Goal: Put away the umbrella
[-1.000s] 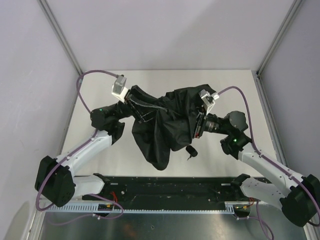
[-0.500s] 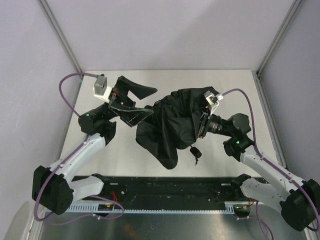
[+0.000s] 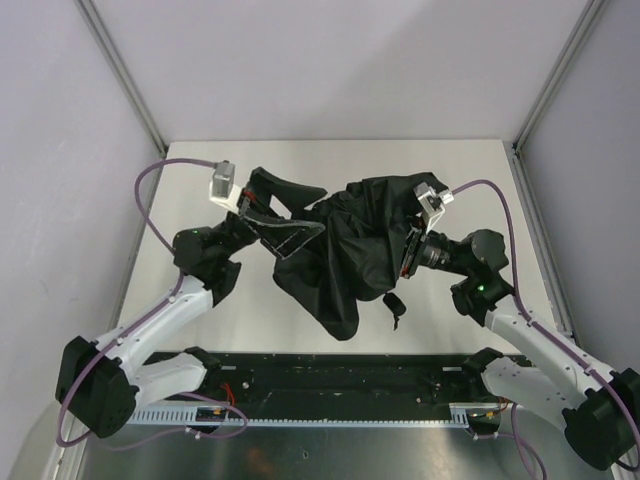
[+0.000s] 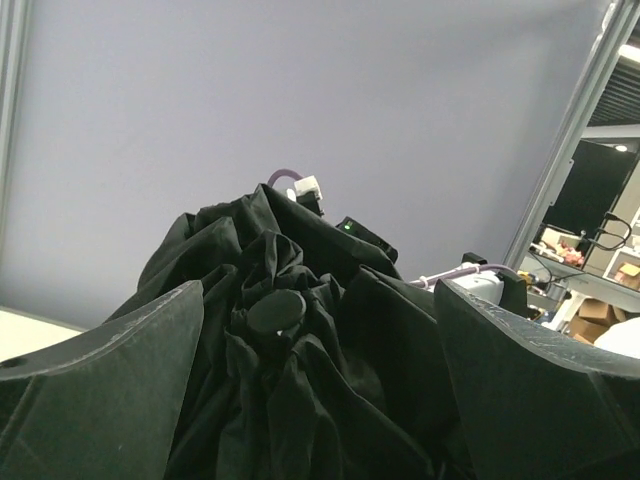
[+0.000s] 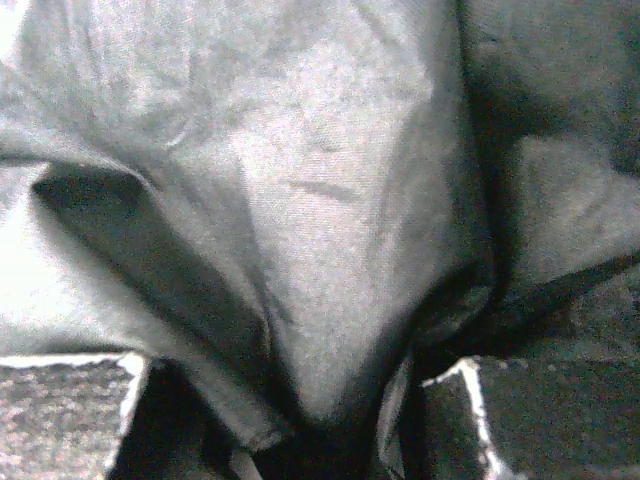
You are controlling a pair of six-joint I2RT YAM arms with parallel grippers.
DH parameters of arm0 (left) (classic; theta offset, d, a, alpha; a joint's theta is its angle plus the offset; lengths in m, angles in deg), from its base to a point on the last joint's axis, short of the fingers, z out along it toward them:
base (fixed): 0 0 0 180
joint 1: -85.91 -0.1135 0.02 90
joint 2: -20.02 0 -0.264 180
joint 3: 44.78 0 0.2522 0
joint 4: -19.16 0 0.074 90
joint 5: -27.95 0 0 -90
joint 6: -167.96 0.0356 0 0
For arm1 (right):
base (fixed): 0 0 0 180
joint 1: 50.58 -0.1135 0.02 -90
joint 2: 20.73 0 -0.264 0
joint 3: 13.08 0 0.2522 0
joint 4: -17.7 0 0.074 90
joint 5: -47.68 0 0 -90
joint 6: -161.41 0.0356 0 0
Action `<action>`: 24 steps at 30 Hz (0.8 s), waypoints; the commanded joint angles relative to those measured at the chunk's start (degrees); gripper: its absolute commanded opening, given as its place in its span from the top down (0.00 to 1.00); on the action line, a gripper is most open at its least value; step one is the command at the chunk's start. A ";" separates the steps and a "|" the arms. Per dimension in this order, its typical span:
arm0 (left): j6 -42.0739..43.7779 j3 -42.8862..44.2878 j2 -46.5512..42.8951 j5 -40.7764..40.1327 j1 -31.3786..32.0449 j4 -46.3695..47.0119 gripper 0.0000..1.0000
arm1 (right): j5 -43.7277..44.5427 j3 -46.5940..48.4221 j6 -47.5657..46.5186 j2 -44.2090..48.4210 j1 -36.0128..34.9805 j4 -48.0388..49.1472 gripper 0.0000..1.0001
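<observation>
Crumpled matte black fabric compact umbrella [image 3: 345, 255] is bunched between your two tools, over the middle of the pale flat desk [image 3: 480, 175]. Its small round black cap [image 4: 276, 312] faces your left tool [image 3: 300, 210], whose jaws stand wide apart either side of that end and hold nothing. Your right tool [image 3: 408, 250] is pressed into the far side, fingers [image 5: 70, 410] pinched on a fabric fold. Thin black strap [image 3: 393, 308] dangles below.

right wrist | creased umbrella [image 5: 330, 200] fabric fills view | fold caught between 2 fingers [image 5: 60, 420]
</observation>
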 commanded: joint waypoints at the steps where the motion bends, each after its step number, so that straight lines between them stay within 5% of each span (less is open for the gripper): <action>1: 0.40 2.39 2.15 -2.60 1.75 -2.26 0.01 | 1.74 2.23 -4.63 1.83 -0.36 -0.78 1.00; 12: 1.56 7.30 7.73 1.24 5.66 -2.28 0.01 | 2.44 3.98 -10.28 2.66 -1.49 -7.38 1.00; 18: 1.18 9.87 10.91 4.34 6.02 -2.29 0.28 | 5.30 5.37 -15.83 4.32 -3.83 -11.83 1.00; 24: 1.93 7.17 10.11 3.84 5.89 -2.47 0.09 | 9.02 5.54 -16.88 7.19 -4.12 -11.75 1.00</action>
